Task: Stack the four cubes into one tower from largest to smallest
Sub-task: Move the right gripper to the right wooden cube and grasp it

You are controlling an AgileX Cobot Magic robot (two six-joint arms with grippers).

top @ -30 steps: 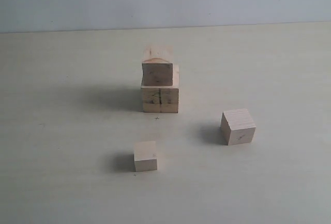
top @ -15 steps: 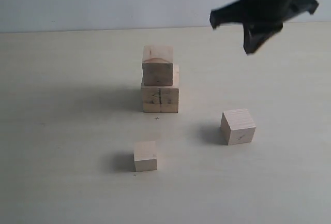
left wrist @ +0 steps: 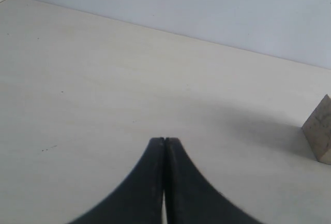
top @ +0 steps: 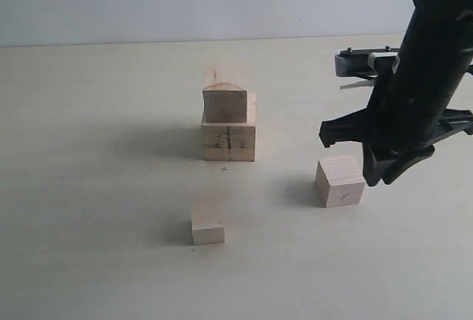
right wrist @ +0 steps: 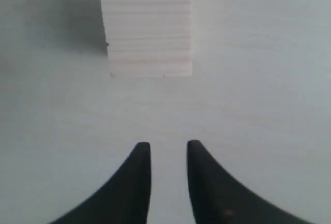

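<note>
The right jaws stand a little apart, holding nothing, close to a loose cube [top: 341,181]. The left jaws are pressed together, empty.

The second cube [top: 225,98] sits on the big cube [top: 228,141]. The small cube [top: 208,223] lies in front, the third cube [top: 340,181] at right.

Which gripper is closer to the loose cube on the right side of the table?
Right. The right gripper hangs just beside that cube, jaws slightly apart, not touching it. The left gripper is out of the exterior view, shut, over bare table.
</note>
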